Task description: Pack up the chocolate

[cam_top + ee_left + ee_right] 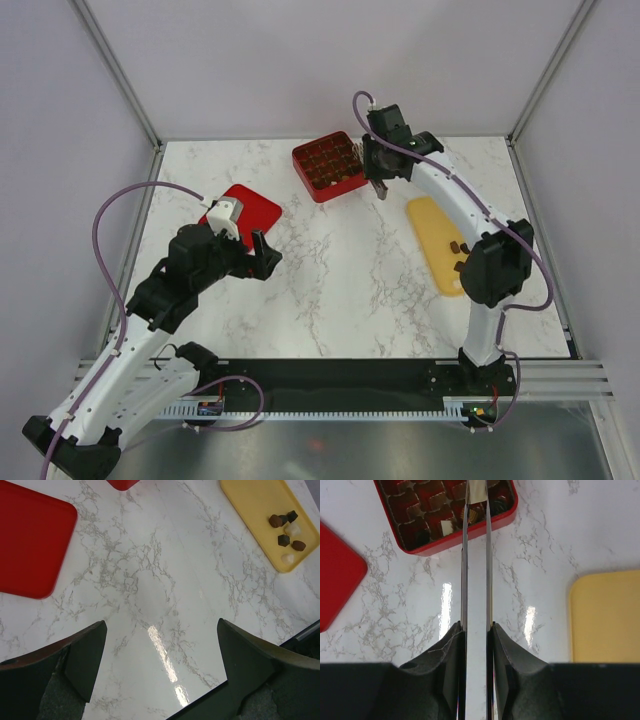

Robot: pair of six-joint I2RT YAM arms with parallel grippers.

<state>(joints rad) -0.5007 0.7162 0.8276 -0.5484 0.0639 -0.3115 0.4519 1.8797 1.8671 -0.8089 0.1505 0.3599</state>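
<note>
Left gripper (160,645) spread wide above the marble table (150,580), with a flat red lid (30,545) ahead and to its left. Right gripper (379,187) narrowed to a slim gap, its tips pinching a pale chocolate (476,491) over the near corner of the red box (435,547). Yellow tray (605,615) lies right of this gripper and back toward its base, carrying loose chocolate pieces (287,532), brown and cream.
</note>
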